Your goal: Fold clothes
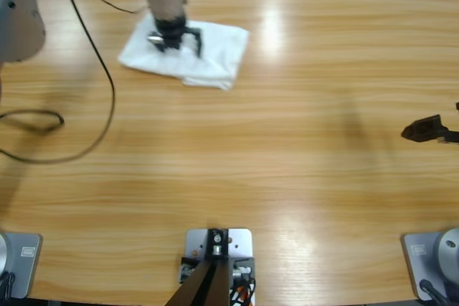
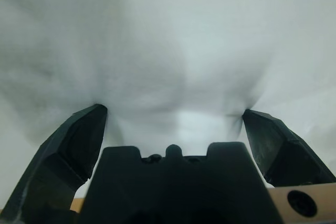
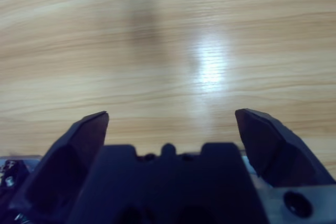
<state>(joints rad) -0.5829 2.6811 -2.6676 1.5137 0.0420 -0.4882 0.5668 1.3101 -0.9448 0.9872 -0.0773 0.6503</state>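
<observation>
White T-shirt (image 1: pixel 188 51), folded into a compact, roughly rectangular bundle, is lying on the far left part of the wooden table (image 1: pixel 287 148), near its far edge. Left gripper (image 1: pixel 174 38) is reaching down from the top of the high view and pressing onto the middle of the bundle; its jaws are standing wide apart, with their tips sinking into the cloth and nothing clamped between them. In the left wrist view, white fabric (image 2: pixel 173 51) is filling nearly the whole field, dimpling where the two tips are touching it. Right gripper (image 1: pixel 424 130) is hovering at the right edge of the high view, well apart from the shirt; its jaws are also spread wide and holding nothing, facing bare wood (image 3: pixel 168 51). Black cable (image 1: pixel 86 48) is trailing in loops across the table's left end.
</observation>
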